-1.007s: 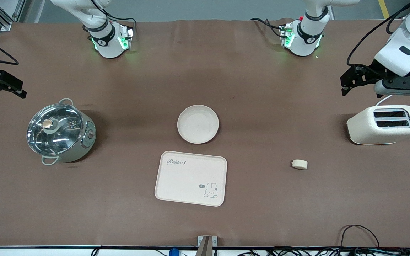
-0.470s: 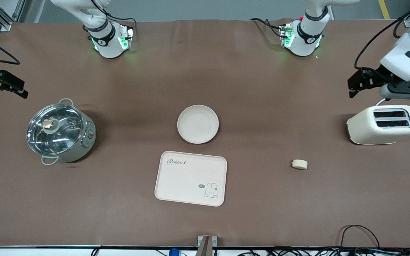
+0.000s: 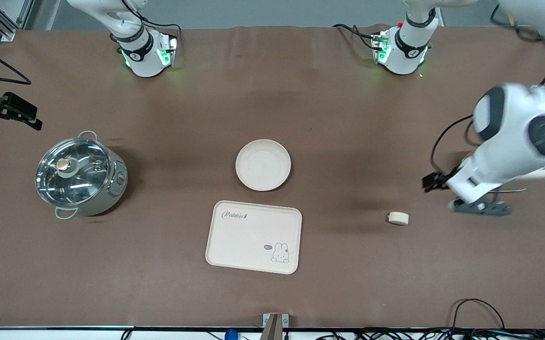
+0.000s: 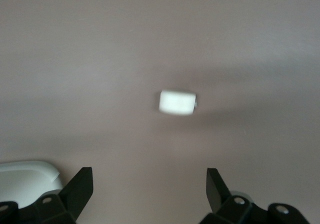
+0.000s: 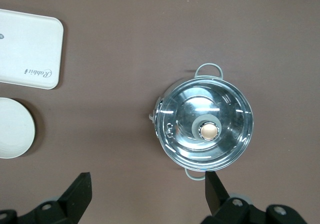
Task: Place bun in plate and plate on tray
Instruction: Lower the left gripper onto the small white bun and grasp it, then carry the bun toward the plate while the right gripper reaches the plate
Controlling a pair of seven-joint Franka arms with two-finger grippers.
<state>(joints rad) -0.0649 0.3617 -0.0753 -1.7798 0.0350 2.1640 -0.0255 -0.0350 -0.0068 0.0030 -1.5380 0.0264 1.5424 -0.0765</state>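
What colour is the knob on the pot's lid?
The knob is coppery gold, on a grey base; the right wrist view shows it best.

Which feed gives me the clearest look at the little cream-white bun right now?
The front view: the small cream-white cylindrical bun lies sharp on the brown table, toward the left arm's end. The left wrist view also shows it, centred ahead of the open left gripper, but smeared. The right wrist view doesn't show it.

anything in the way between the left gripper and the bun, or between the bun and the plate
Nothing visible. The open left gripper hangs over bare table beside the bun, with only tablecloth between them. From the bun to the plate the table is bare too; the tray lies nearer the front camera, off that line.
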